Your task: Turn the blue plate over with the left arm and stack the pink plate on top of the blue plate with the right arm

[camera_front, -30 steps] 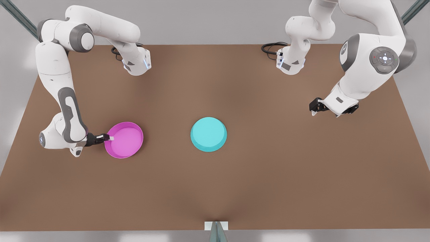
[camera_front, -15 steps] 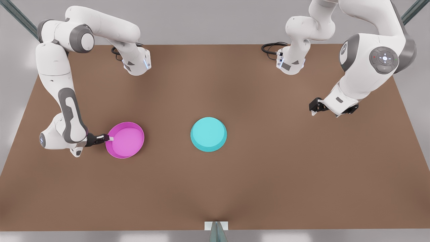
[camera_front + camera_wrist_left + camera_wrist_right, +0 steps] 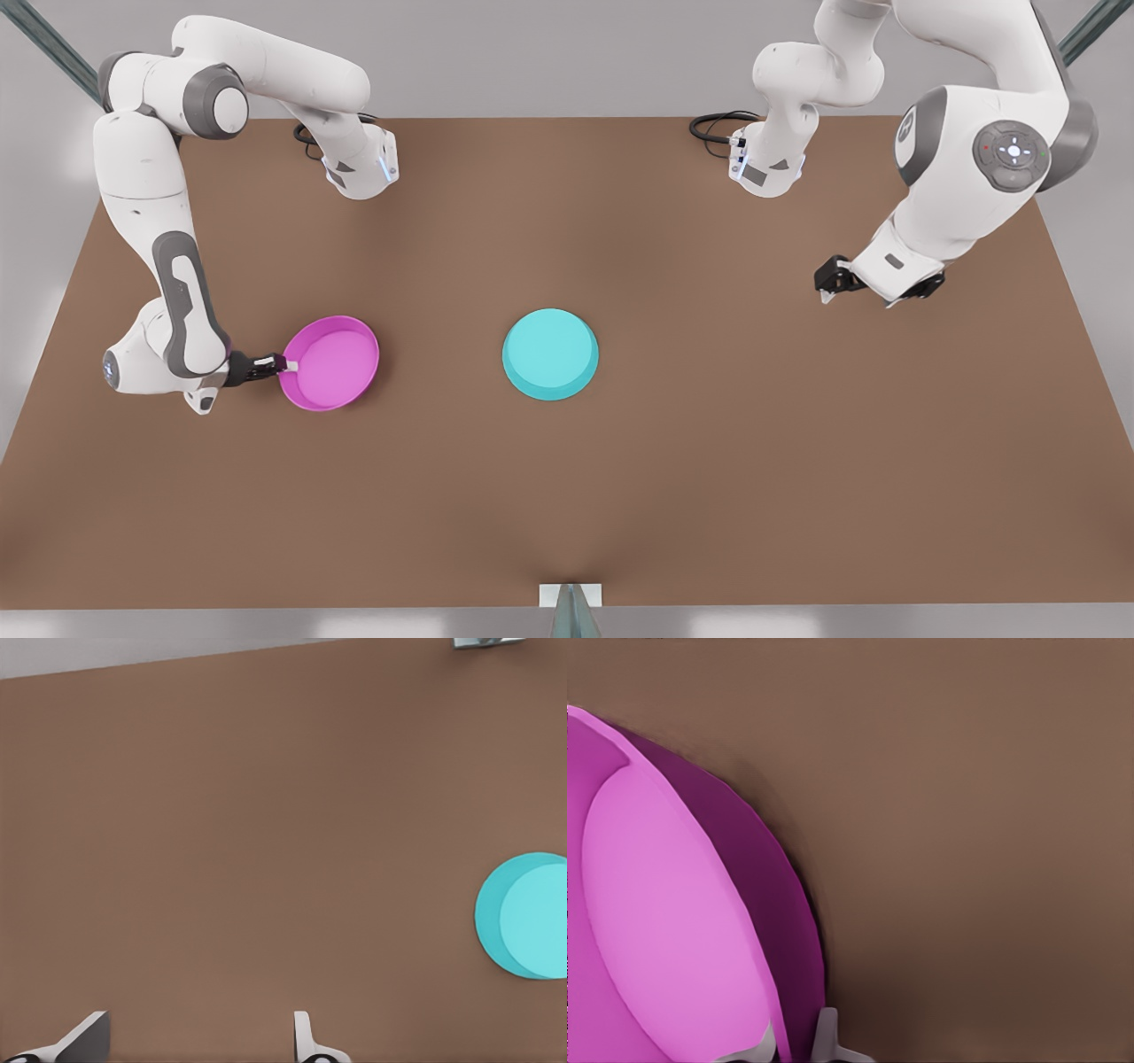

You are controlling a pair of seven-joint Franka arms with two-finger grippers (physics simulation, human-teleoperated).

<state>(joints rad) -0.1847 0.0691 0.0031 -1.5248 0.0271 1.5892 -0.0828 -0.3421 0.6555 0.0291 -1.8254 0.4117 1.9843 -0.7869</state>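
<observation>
Front view shows the right gripper point(image 3: 285, 362), a small black two-finger unit on the white jointed arm at the front view's left, clamped on the near rim of the round shallow magenta-pink plastic plate point(image 3: 332, 362). The plate appears tipped, its far edge raised and casting a shadow on the brown table point(image 3: 709, 487), which I judge to mean it is lifted clear or nearly so. The right wrist view confirms the hold: one finger sits inside the pink plate point(image 3: 673, 921) and the other outside its wall, pinching the rim between them. The round shallow cyan-turquoise plastic plate point(image 3: 549, 354) lies at mid-table with its flat base uppermost, so the flip looks already accomplished. It lies well apart from the pink plate, toward the front view's right, directly across from the held rim along the line the fingers point; the carry is therefore a plain sideways travel outward from the gripper. The left gripper point(image 3: 827, 285) hangs above the table at the front view's right, waiting; its wrist view shows the two fingertips point(image 3: 306, 1036) spread wide with nothing between them and the cyan plate point(image 3: 524, 916) off to one side. Stacking remains to be done.
</observation>
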